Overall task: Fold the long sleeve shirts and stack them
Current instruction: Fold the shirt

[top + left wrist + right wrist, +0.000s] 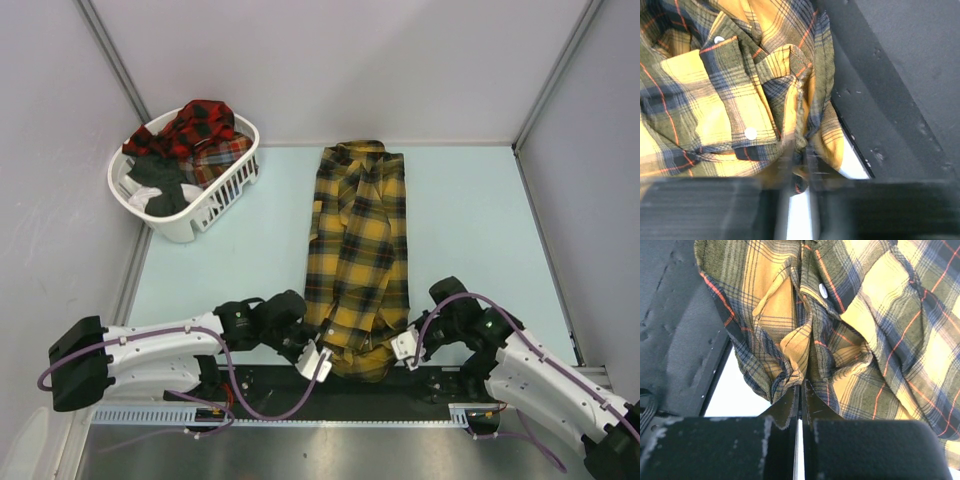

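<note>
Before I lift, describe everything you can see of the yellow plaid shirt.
The yellow plaid shirt is mustard with dark checks and thin red lines. It looks like soft flannel and has white buttons. It lies folded lengthwise into a narrow strip on the pale table, running from far to near. Its near end is bunched at the table's near edge, where the left gripper is slightly open around the fabric and the right gripper is shut on a pinch of it.

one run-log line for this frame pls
left jaws: slightly open at yellow shirt near edge | right jaws: same edge, shut | red plaid shirts: in basket
</note>
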You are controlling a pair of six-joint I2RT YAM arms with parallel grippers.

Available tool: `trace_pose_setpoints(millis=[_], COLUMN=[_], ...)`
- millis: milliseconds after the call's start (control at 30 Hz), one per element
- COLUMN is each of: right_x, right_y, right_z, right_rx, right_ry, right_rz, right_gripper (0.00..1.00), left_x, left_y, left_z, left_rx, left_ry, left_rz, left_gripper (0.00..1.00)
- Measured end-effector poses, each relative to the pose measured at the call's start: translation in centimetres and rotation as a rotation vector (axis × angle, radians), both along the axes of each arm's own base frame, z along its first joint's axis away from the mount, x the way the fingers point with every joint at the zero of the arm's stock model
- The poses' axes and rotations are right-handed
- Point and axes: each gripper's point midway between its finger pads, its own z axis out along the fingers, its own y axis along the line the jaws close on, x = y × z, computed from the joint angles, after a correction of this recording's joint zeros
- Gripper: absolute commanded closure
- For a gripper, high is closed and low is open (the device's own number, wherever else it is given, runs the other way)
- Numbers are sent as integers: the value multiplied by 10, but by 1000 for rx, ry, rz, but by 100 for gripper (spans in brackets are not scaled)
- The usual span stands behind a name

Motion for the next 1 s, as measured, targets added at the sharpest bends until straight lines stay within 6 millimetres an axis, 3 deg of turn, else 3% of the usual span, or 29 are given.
trace_pose_setpoints(millis=[100, 667, 767, 867, 900, 1000], right_x=[-2, -2, -2, -1, 0, 1], right_y=[-1, -1, -1, 1, 1, 2], right_z=[-1, -6, -6, -7, -7, -7], right_rx=[-4, -21, -21, -20, -19, -18], right_ry=[5, 27, 26, 27, 27, 25], right_rz=[0, 8, 7, 6, 5, 4], right_gripper=[100, 100, 100, 100, 100, 100], left_x=[-3, -3, -1, -3, -5, -8], left_y=[3, 31, 31, 30, 30, 26], left_z=[-2, -36, -40, -41, -42, -43], left_rx=[11, 160, 165, 166, 170, 166], left_ry=[8, -53, -59, -42, -30, -4], left_rz=[-12, -111, -113, -114, -116, -116], left_gripper=[27, 25, 30, 49, 62, 87])
